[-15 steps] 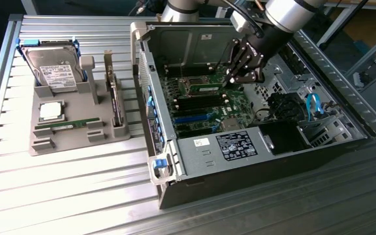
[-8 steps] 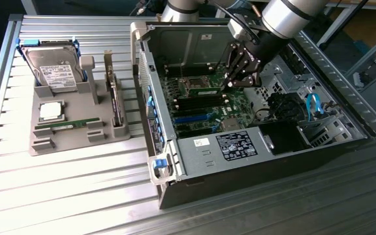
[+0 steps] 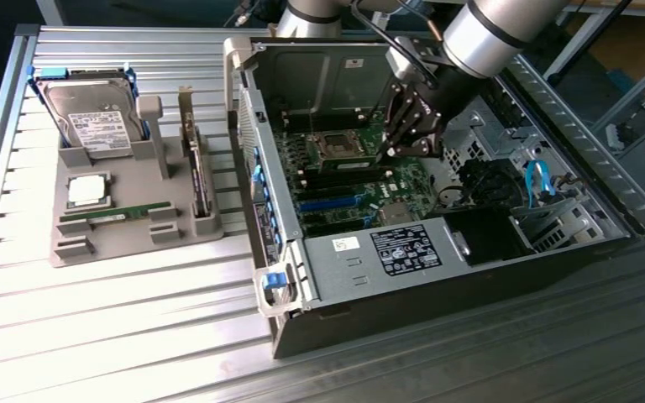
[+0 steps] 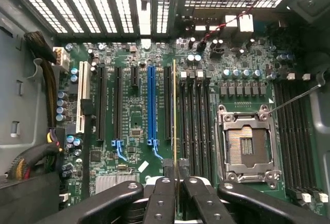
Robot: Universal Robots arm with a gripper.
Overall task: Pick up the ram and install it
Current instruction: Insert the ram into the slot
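Observation:
My gripper (image 3: 403, 149) hangs inside the open computer case (image 3: 435, 277), just above the motherboard (image 3: 351, 197). It is shut on the ram (image 4: 174, 121), a thin stick seen edge-on, running from between my fingers (image 4: 164, 201) out over the board. The ram's edge lies along the row of black memory slots (image 4: 195, 116) beside the empty processor socket (image 4: 247, 144). I cannot tell whether the stick touches a slot. In the exterior view the held stick reaches left from the fingertips.
A grey tray (image 3: 132, 245) on the exterior view's left holds a hard drive (image 3: 93, 117), a square processor (image 3: 87, 190), a flat green stick (image 3: 115, 215) and an upright card (image 3: 196, 172). Cable bundles (image 4: 36, 157) and case walls crowd the board.

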